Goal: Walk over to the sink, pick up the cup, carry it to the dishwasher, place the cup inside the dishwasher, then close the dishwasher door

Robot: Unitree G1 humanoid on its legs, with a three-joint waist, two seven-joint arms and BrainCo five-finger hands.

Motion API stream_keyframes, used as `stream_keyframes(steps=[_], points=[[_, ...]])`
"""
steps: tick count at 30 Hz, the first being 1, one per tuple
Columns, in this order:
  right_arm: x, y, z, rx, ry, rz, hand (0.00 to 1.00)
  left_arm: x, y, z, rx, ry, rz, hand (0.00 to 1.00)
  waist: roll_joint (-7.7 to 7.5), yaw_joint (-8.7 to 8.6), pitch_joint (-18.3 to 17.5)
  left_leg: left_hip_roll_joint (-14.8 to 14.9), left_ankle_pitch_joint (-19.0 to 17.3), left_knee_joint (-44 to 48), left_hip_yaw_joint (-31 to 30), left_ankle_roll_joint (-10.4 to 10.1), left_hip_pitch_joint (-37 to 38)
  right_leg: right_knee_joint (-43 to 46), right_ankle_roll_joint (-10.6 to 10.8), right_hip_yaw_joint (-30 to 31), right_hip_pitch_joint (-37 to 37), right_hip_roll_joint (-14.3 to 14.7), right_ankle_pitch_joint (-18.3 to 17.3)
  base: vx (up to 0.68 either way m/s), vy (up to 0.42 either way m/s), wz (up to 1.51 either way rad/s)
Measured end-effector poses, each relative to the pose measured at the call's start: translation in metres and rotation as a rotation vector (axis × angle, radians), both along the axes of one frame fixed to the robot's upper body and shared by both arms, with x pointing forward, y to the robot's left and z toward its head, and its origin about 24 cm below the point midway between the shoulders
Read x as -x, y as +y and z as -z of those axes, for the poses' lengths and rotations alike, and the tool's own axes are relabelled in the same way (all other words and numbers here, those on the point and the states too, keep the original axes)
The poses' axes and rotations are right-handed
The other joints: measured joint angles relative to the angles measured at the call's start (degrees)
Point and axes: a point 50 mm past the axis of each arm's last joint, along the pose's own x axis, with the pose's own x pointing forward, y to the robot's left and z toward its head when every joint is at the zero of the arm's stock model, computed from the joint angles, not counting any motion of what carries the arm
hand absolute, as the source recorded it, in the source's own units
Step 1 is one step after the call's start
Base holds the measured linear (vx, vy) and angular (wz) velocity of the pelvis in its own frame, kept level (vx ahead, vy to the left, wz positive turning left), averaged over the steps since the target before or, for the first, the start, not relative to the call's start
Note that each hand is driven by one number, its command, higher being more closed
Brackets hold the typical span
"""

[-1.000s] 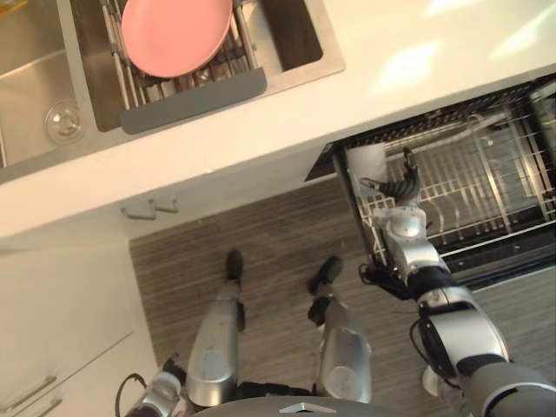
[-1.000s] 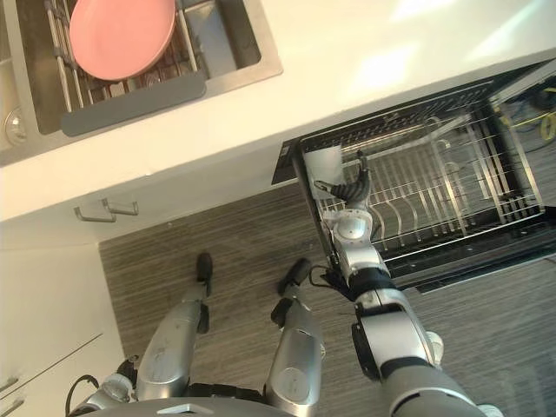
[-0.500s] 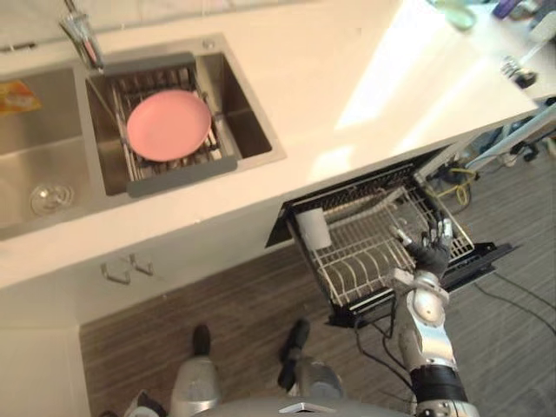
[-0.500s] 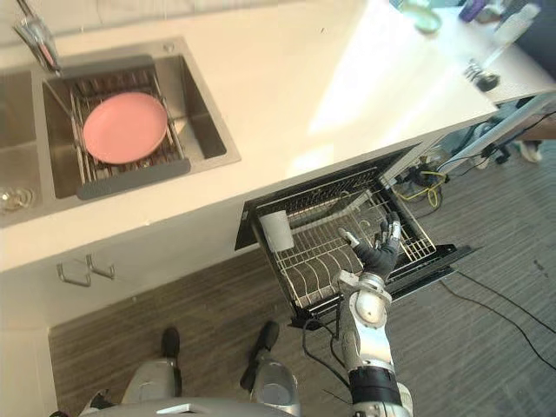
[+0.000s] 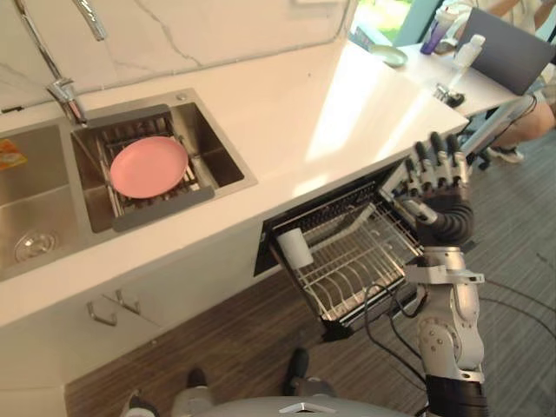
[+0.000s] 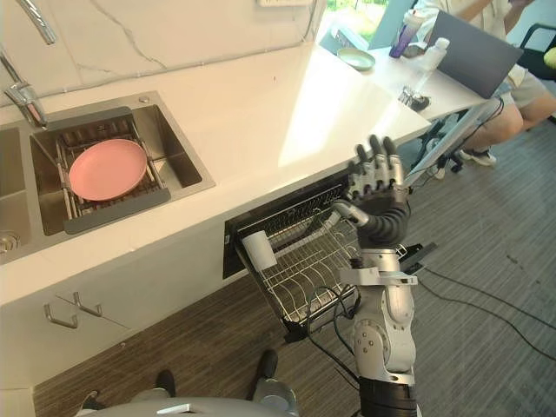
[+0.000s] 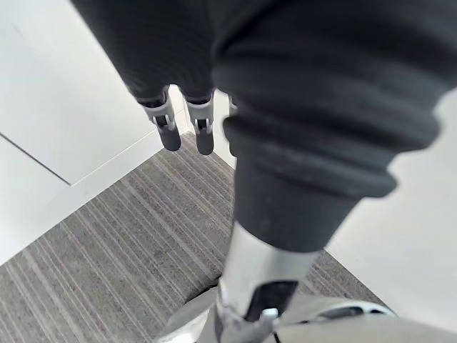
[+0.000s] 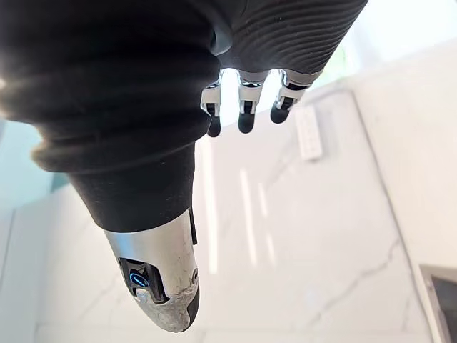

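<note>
A white cup (image 5: pixel 294 247) stands in the left corner of the pulled-out wire rack (image 5: pixel 352 265) of the dishwasher, under the white counter (image 5: pixel 287 113). My right hand (image 5: pixel 439 187) is raised above the rack's right end, well higher than the counter's edge. Its fingers are straight and spread, it is open and holds nothing, and it is well apart from the cup. In the left wrist view my left hand (image 7: pixel 178 132) hangs low over the grey striped floor beside a white cabinet, with relaxed, empty fingers.
A pink plate (image 5: pixel 148 166) lies on a drying rack in the sink (image 5: pixel 221 156) at the left, below a faucet (image 5: pixel 65 87). A person with a laptop (image 6: pixel 473 52) sits at the counter's far right end, near a bottle (image 6: pixel 408 30) and a small dish (image 6: pixel 356 58).
The camera has tilted up and the whole picture has shifted. My right hand has risen out of the rack to above counter height. The cup has stayed in the rack's corner.
</note>
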Motion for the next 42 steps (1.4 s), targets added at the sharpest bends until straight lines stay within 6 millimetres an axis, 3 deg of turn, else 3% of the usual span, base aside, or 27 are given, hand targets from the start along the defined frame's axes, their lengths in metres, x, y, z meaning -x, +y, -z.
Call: stream_keyframes(steps=[5, 9, 12, 14, 16, 21, 23, 27, 28, 29, 30, 31, 32, 33, 34, 35, 36, 37, 38, 40, 42], points=[[-0.031, 0.036, -0.008, 0.192, 0.016, -0.147, 0.0, 0.001, 0.0, 0.0, 0.004, -0.035, -0.034, 0.0, -0.11, 0.37, -0.1, 0.0, 0.3, -0.1, -2.8, 0.1, -0.3, 0.2, 0.3, -3.2, 2.0, -0.2, -0.3, 0.02, -0.009, 0.31], [-0.06, 0.055, -0.002, 0.281, 0.114, -0.101, 0.0, 0.001, 0.0, 0.0, 0.018, -0.068, -0.097, 0.0, -0.25, 2.79, -0.4, 0.0, 1.0, -0.3, -4.9, 0.6, -1.0, 0.3, 0.6, -6.9, 3.9, -0.6, -0.7, 0.0, -0.002, 0.5], [-0.072, 0.05, 0.003, 0.251, 0.179, -0.009, 0.0, 0.003, 0.001, -0.001, 0.009, -0.078, -0.114, 0.0, -0.17, 3.29, -0.6, 1.6, 1.9, -0.3, 2.3, 1.6, -1.7, 0.3, 1.5, -12.0, 6.6, -1.8, -1.4, 0.0, 0.031, 0.98], [-0.073, 0.044, 0.003, 0.246, 0.195, 0.063, 0.0, 0.008, 0.005, -0.001, -0.01, -0.066, -0.119, 0.0, 0.35, 1.73, -1.1, 5.5, 2.4, 3.9, 17.8, 2.4, -3.5, 0.4, 2.6, -18.6, 8.9, -3.1, -1.6, 0.06, 0.082, 1.35], [-0.072, 0.037, 0.004, 0.259, 0.207, 0.128, 0.0, 0.012, 0.005, -0.001, -0.008, -0.043, -0.111, 0.0, 1.13, 0.98, -1.3, 7.6, 2.1, 9.2, 25.4, 3.0, -5.1, 1.6, 3.7, -22.1, 9.5, -5.0, -1.8, 0.06, 0.217, 1.06], [-0.07, 0.026, 0.01, 0.263, 0.235, 0.193, 0.0, 0.032, -0.005, 0.004, 0.045, 0.028, -0.116, 0.0, 1.8, 1.42, -0.6, 8.3, -2.8, 17.7, 23.6, 3.4, -8.3, 9.4, 5.1, -21.0, 7.0, -9.6, -4.7, 0.03, 0.235, 0.13], [-0.068, 0.018, 0.012, 0.241, 0.238, 0.237, 0.0, 0.032, -0.009, 0.005, 0.061, 0.026, -0.112, 0.0, 1.57, 1.27, -0.5, 7.3, -4.3, 18.1, 23.8, 3.3, -8.5, 11.9, 6.3, -20.2, 6.2, -11.8, -6.3, -0.04, 0.214, 0.01], [-0.054, -0.01, 0.027, 0.174, 0.293, 0.38, 0.0, 0.021, -0.007, 0.004, 0.058, -0.014, -0.09, 0.0, 0.54, -0.03, -0.2, 3.4, -6.2, 18.9, 23.5, 5.3, -10.3, 14.8, 6.7, -18.2, 3.6, -16.3, -8.3, -0.04, 0.194, 0.18], [-0.051, -0.014, 0.029, 0.154, 0.301, 0.407, 0.0, 0.02, -0.006, 0.003, 0.055, -0.016, -0.086, 0.0, 0.16, -0.19, 0.1, 2.5, -6.6, 19.0, 23.5, 5.6, -10.7, 15.4, 5.2, -17.8, 3.1, -17.1, -8.9, 0.01, 0.194, 0.09], [-0.048, -0.017, 0.034, 0.138, 0.317, 0.427, 0.0, 0.018, -0.006, 0.003, 0.053, -0.02, -0.079, 0.0, 0.09, -0.19, 0.4, 1.6, -7.5, 18.8, 23.4, 5.7, -11.0, 17.0, -1.8, -16.4, 1.7, -18.0, -10.1, 0.01, 0.16, 0.06], [-0.046, -0.019, 0.037, 0.129, 0.326, 0.433, 0.0, 0.018, -0.006, 0.003, 0.052, -0.02, -0.071, 0.0, 0.09, -0.23, 0.4, 1.1, -7.9, 18.5, 23.2, 5.8, -10.8, 18.6, -6.2, -15.0, 0.9, -18.3, -11.3, 0.04, 0.192, 0.14], [-0.042, -0.019, 0.041, 0.118, 0.335, 0.444, 0.0, 0.017, -0.004, 0.002, 0.044, -0.021, -0.042, 0.0, -0.36, -0.6, 0.6, -0.4, -8.4, 17.7, 22.0, 6.6, -10.0, 22.2, -11.8, -10.4, -0.4, -18.7, -14.9, 0.06, 0.146, 0.55], [-0.036, -0.02, 0.041, 0.114, 0.331, 0.454, 0.0, 0.014, 0.003, 0.0, 0.028, -0.028, -0.017, 0.0, -1.77, -1.91, 0.9, -2.7, -9.0, 17.7, 19.9, 7.5, -9.4, 25.0, -13.5, -3.8, -0.5, -18.3, -15.5, 0.06, 0.146, 0.77], [-0.035, -0.022, 0.04, 0.114, 0.326, 0.461, 0.0, 0.013, 0.003, 0.0, 0.025, -0.029, -0.009, 0.0, -1.93, -2.48, 0.9, -3.3, -9.2, 17.6, 18.6, 7.9, -9.2, 26.5, -12.6, -0.8, -0.7, -18.3, -12.8, 0.13, 0.116, 0.9], [-0.033, -0.024, 0.041, 0.114, 0.326, 0.47, 0.0, 0.011, 0.003, 0.0, 0.027, -0.027, 0.01, 0.0, -1.41, -3.22, 0.8, -3.6, -9.2, 15.6, 16.9, 7.9, -7.9, 31.2, -13.1, 3.2, -3.1, -18.1, -7.6, 0.18, 0.095, 0.59], [-0.031, -0.027, 0.042, 0.112, 0.331, 0.48, 0.0, 0.003, 0.0, 0.0, 0.042, -0.034, 0.036, 0.0, 0.02, -2.98, 1.6, -2.9, -9.1, 13.9, 14.7, 8.1, -6.6, 34.6, -8.2, 5.9, -5.1, -15.7, -10.6, 0.21, 0.102, 0.39], [-0.031, -0.027, 0.042, 0.111, 0.333, 0.481, 0.0, 0.002, 0.0, 0.0, 0.043, -0.032, 0.043, 0.0, 0.28, -2.89, 1.7, -2.7, -9.0, 13.2, 13.0, 8.3, -6.0, 35.3, -5.4, 7.0, -6.0, -13.5, -13.5, 0.16, 0.059, 0.18], [-0.028, -0.032, 0.042, 0.104, 0.33, 0.498, 0.0, 0.0, -0.001, 0.0, 0.051, -0.021, 0.072, 0.0, 0.26, -2.79, 1.6, -2.7, -8.4, 11.5, 10.3, 8.4, -4.7, 34.4, -3.5, 8.4, -7.6, -9.5, -17.1, 0.16, 0.049, 0.24], [-0.021, -0.039, 0.039, 0.093, 0.312, 0.529, 0.0, -0.005, 0.0, -0.001, 0.042, -0.007, 0.131, 0.0, 0.15, -3.25, 1.6, -2.8, -8.3, 10.4, 8.8, 8.3, -3.5, 31.6, -2.3, 9.0, -8.8, -5.9, -18.0, 0.18, 0.042, 0.34], [-0.009, -0.049, 0.035, 0.087, 0.287, 0.575, 0.0, -0.005, -0.001, 0.0, 0.041, 0.032, 0.191, 0.0, 0.0, -4.82, 1.5, -3.4, -8.0, 9.7, 7.3, 7.7, -2.1, 28.0, -1.1, 10.1, -9.8, -3.1, -17.3, 0.25, -0.007, 0.7], [0.003, -0.056, 0.039, 0.085, 0.299, 0.606, 0.0, -0.006, 0.003, -0.001, 0.029, 0.031, 0.205, 0.0, -1.25, -5.5, 0.7, -5.3, -8.4, 9.5, 5.5, 7.2, -0.2, 24.3, -1.1, 10.0, -10.2, -2.3, -10.8, 0.29, -0.06, 0.71]])
